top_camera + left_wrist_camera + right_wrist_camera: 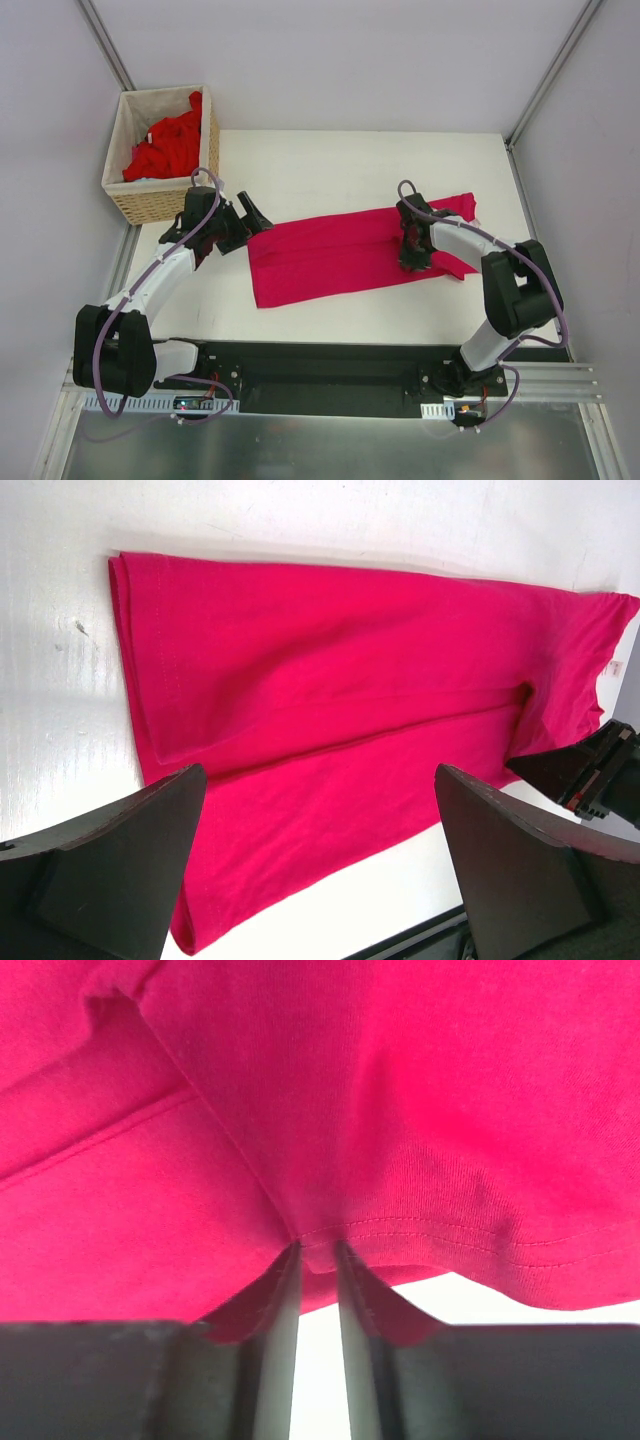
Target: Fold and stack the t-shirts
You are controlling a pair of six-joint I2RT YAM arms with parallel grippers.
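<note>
White table (330, 160) | magenta t-shirt (320, 255) hem at right tool's parted tips | left tool (320, 770) spread beside it

A white table (340, 165) bears a magenta t-shirt (320, 262) folded into a long strip, a wicker basket (150, 205) at its far-left corner.

Left arm (160, 280) and right arm (470, 240): white tubular links, black joints, looped purple-grey cables (97, 365), black wedge-shaped gripper fingers (110, 870)
</note>
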